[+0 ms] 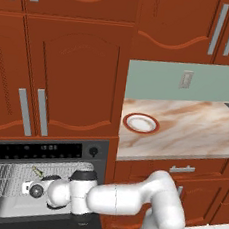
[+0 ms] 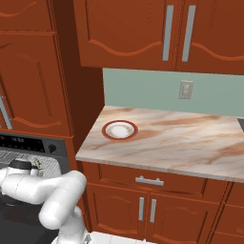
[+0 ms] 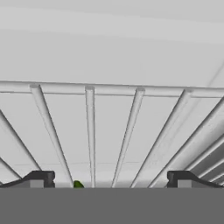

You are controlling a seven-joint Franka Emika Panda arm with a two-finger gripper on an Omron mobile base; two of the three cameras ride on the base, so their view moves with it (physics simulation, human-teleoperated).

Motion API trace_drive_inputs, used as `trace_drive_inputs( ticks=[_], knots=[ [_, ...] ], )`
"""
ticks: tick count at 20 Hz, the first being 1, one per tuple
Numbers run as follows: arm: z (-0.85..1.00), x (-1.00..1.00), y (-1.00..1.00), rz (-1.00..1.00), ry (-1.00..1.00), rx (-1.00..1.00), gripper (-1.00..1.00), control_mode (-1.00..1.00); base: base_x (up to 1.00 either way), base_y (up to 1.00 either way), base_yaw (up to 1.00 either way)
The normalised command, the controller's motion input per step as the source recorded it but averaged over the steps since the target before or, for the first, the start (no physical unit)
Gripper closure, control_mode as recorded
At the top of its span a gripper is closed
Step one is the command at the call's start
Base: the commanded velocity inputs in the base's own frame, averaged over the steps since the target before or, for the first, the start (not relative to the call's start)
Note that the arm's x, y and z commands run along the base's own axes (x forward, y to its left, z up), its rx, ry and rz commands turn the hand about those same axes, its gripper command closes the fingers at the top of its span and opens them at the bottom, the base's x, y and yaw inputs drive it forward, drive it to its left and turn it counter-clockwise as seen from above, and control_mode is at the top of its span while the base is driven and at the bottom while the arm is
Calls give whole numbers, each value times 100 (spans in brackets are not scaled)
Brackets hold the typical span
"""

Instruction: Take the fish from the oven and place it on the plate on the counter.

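marbled counter beside open oven.

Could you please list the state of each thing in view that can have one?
Black built-in oven: open, white arm reaching inside.
Tiny greenish-yellow fish: lying on the wire rack, not gripped.
Two-finger gripper: open above the rack.
Small round white plate with red-brown rim: bare, on the marbled counter.
Wooden drawer: closed.
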Motion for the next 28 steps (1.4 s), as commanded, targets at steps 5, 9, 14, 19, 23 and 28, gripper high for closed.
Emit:
trace_drive_inputs(
  ticks=[5, 9, 14, 19, 23, 28],
  knots=[
    [-96, 0, 14, 0, -3, 0, -100, -100, 0, 0, 0],
    [-99, 0, 10, 0, -3, -1, -100, -100, 0, 0, 0],
    [-93, 0, 11, 0, 0, -2, -100, -100, 0, 0, 0],
    [-100, -1, 8, 0, 0, -1, -100, -100, 0, 0, 0],
    [-100, -24, 5, 0, 0, -3, -100, -100, 0, 0, 0],
    [-100, -36, 3, 0, 0, -4, -100, -100, 0, 0, 0]
  ],
)
